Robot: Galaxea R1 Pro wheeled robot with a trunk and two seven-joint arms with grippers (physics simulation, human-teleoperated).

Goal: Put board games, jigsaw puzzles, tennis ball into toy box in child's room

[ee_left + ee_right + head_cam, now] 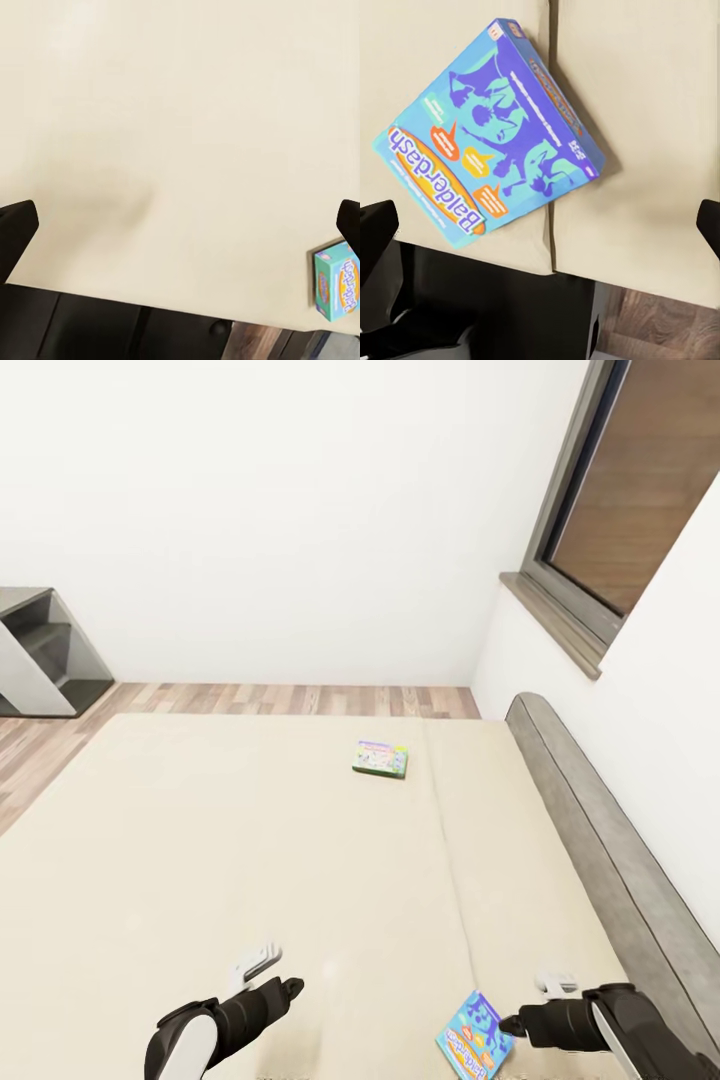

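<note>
Robot at the near edge of the bed [250, 840], both arms out low over the mattress. Right gripper [540, 225] hangs above the blue box [491, 131]; fingers wide apart, nothing between them. Left gripper [180, 221] also spread and empty, over bare mattress, with the same box off to one side [336, 281].

Blue box [477, 1037] lies flat near the bed's front edge, across or just beside the mattress seam, turned at an angle. Second box [380, 758], green-edged, sits well up the bed, far from both arms.

Step in hand, as I judge it: pick up the blue box with the right arm. A flat lid gives nothing to pinch from above. Better to turn the wrist square to the box's sides and close across its narrower width, or nudge it over the near edge and take the overhang. Soft mattress may give under pressure.

Box: glossy printed card, crisp corners, shallow. Mattress: plain beige, matte. Headboard [610, 840]: grey, upholstered, rounded top. Floor [300, 700]: wood planks.
</note>
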